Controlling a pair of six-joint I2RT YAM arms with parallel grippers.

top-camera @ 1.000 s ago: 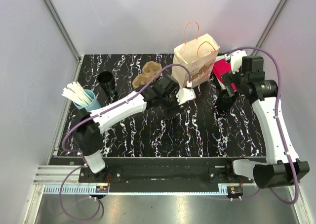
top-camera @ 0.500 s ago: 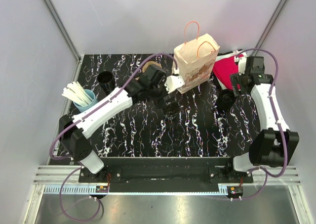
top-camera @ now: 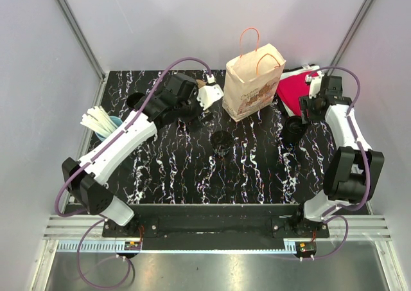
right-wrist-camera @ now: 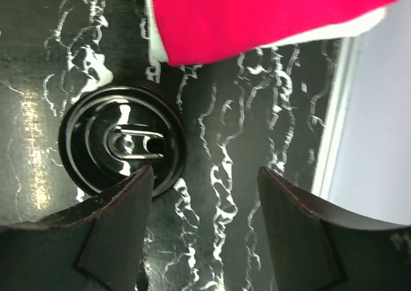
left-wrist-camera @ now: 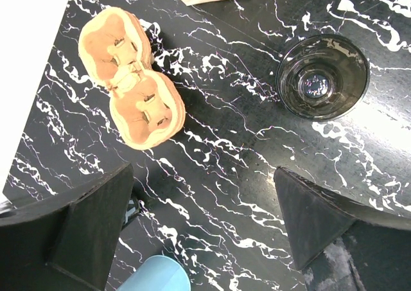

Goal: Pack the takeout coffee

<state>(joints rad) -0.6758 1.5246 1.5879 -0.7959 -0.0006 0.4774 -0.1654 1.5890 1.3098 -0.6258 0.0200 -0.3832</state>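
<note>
While left gripper (left-wrist-camera: 204, 223) hangs wide open near cup carrier (left-wrist-camera: 131, 85), right gripper (right-wrist-camera: 204, 204) sits jaws apart by black lid (right-wrist-camera: 122, 140).

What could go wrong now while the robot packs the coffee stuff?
1. The black lids lie left of the right gripper's gap, so closing here might only clip their rim or shove them.
2. The cup carriers look stacked, so the open left gripper might lift several.
3. The paper bag stands close to that gripper, and a bump might tip it.
</note>
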